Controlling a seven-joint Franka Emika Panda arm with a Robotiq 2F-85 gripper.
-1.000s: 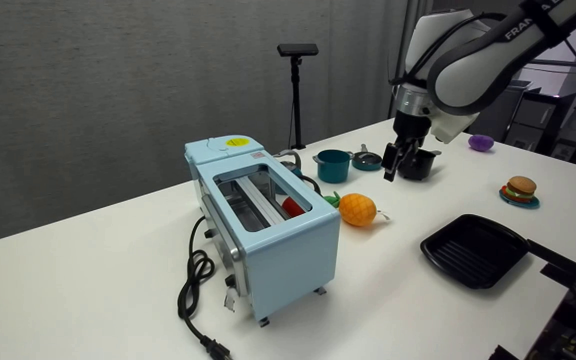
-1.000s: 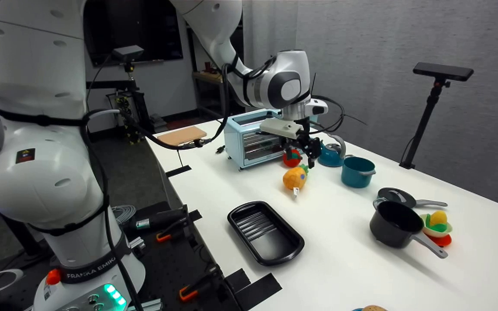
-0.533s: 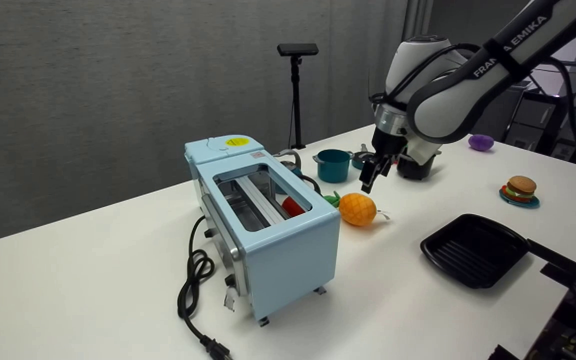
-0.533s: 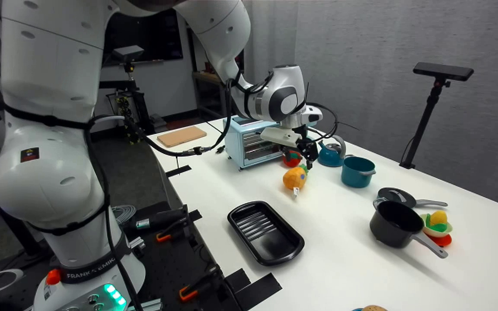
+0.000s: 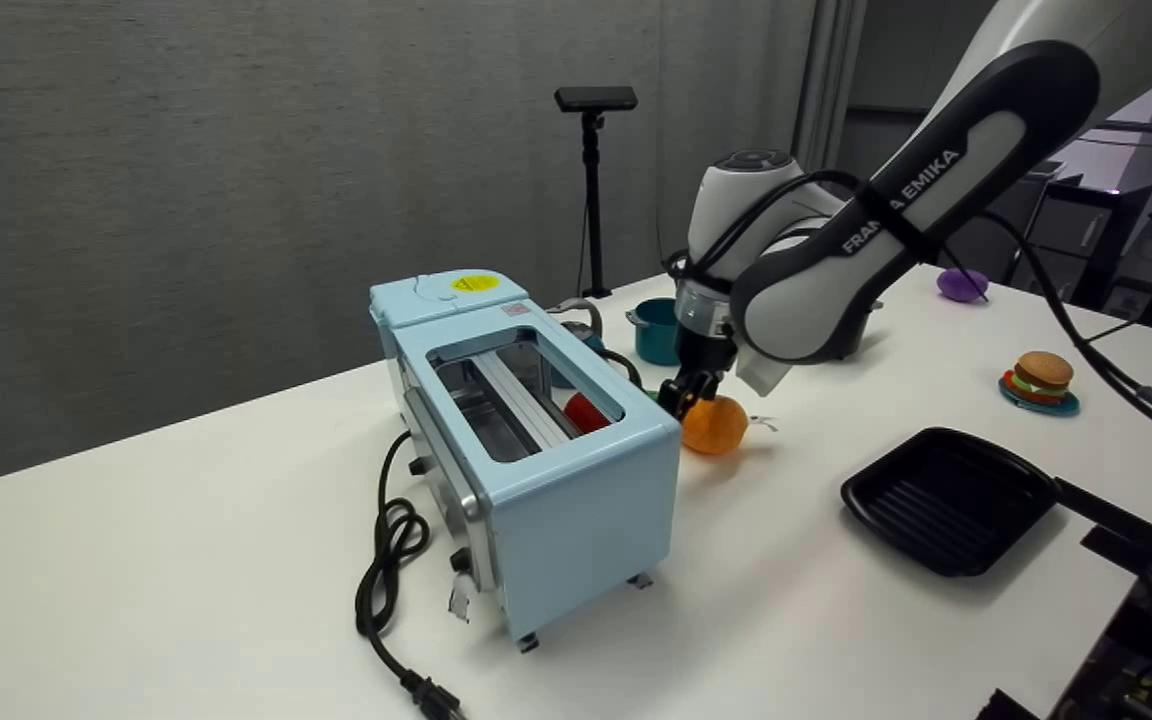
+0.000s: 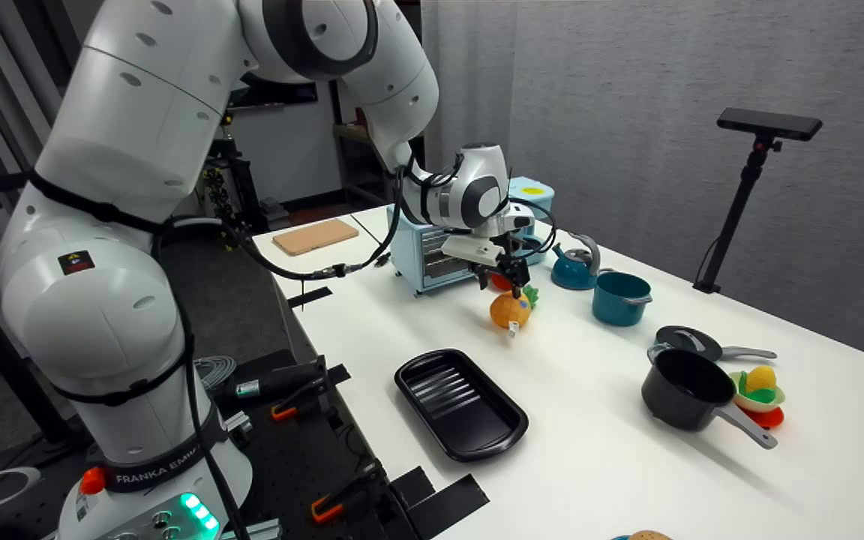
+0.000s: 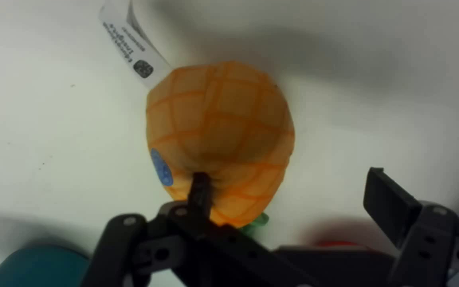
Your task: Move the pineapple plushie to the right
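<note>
The pineapple plushie, a small orange rounded toy with green leaves, lies on the white table beside the toaster. It shows in both exterior views [image 5: 717,428] [image 6: 510,311] and in the wrist view [image 7: 225,119], with a white tag and a blue spot. My gripper [image 7: 288,173] is open. In the wrist view one finger lies over the plushie near its leafy end and seems to press into it. The other finger is apart from the plushie, over bare table. In the exterior views the gripper [image 6: 500,288] [image 5: 681,396] is low at the plushie, partly hiding it and its leaves.
The light-blue toaster [image 5: 581,540] stands close beside the plushie. A red tomato-like toy [image 6: 501,283] lies behind the gripper. A teal kettle [image 6: 573,271], a teal pot [image 6: 619,300], a black saucepan [image 6: 683,394], a black ribbed pan [image 6: 503,442] and a burger toy [image 5: 1042,372] stand around.
My gripper has come down and across toward the toaster, from above and beside the plushie to contact height over it. The plushie has stayed nearly in place, tilting slightly.
</note>
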